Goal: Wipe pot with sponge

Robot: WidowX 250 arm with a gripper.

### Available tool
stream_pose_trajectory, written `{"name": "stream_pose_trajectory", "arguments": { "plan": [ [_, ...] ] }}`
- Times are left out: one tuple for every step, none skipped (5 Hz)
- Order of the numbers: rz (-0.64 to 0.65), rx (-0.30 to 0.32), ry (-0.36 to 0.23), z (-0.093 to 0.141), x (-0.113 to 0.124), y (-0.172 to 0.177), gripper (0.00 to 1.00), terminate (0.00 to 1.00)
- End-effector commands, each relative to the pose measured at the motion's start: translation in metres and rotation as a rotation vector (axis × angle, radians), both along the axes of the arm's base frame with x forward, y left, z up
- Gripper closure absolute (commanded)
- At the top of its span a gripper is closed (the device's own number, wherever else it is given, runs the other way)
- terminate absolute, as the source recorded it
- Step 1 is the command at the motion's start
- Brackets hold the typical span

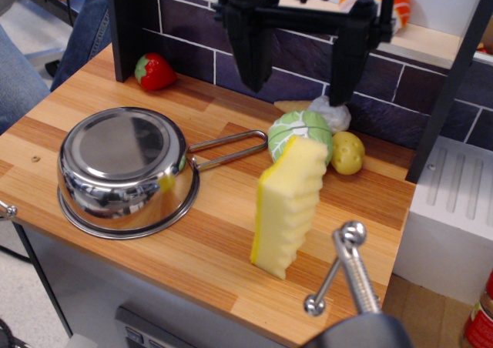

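Observation:
The pot (123, 167) lies upside down on the left of the wooden counter (92, 94), with its wire-loop handle (231, 149) pointing right. The pale yellow sponge (288, 204) stands on end right of the pot, with its wavy face to the right. It is in front of the green cabbage (300, 132). My black gripper (296, 90) hangs open above the cabbage and the sponge's top, with one finger on each side. It holds nothing.
A red strawberry (154, 71) lies at the back left by the brick wall. A potato (347, 152) and a pale garlic-like item (331, 114) sit by the cabbage. A metal faucet handle (347, 271) sticks up at the front right. A sushi toy (389, 5) is on the shelf.

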State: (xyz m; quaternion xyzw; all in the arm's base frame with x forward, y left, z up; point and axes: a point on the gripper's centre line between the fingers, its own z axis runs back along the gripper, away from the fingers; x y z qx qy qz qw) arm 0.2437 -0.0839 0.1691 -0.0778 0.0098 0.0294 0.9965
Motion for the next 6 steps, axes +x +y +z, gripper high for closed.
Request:
{"name": "stream_pose_trajectory", "arguments": {
  "plan": [
    [0.046,0.017,-0.125,-0.015,0.007,0.003,0.00,0.00],
    [0.041,0.030,-0.161,-0.023,0.010,0.000,0.00,0.00],
    [0.019,0.041,-0.131,-0.037,0.011,0.002,0.00,0.00],
    [0.010,0.032,-0.137,-0.047,0.007,-0.001,0.00,0.00],
    [0.000,0.063,-0.115,-0.061,0.008,-0.005,0.00,0.00],
    [-0.010,0.061,-0.106,-0.074,0.009,-0.007,0.00,0.00]
  ]
}}
